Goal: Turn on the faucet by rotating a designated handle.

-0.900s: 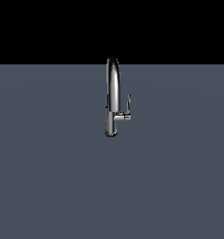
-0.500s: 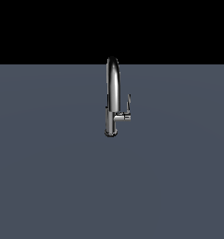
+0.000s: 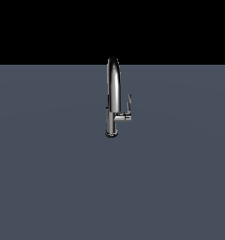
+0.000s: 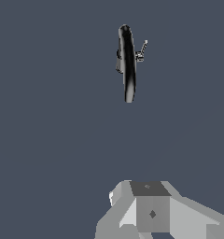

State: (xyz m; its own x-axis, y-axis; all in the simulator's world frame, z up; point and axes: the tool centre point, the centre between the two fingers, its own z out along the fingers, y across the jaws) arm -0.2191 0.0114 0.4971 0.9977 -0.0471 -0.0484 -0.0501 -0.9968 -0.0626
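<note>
Nothing has moved in the last second: the tall chrome gooseneck faucet (image 3: 113, 96) stands mid-floor, its thin lever handle (image 3: 129, 102) upright and untouched. My gripper (image 4: 151, 210) hangs well apart; I cannot tell its finger state.

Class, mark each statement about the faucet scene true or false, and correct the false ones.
1. The faucet stands upright on the grey surface. True.
2. The handle sticks out on the exterior view's left. False: it is on the exterior view's right.
3. The gripper touches the handle. False: in the wrist view it is well apart from the faucet.
4. The arm is absent from the exterior view. True.
</note>
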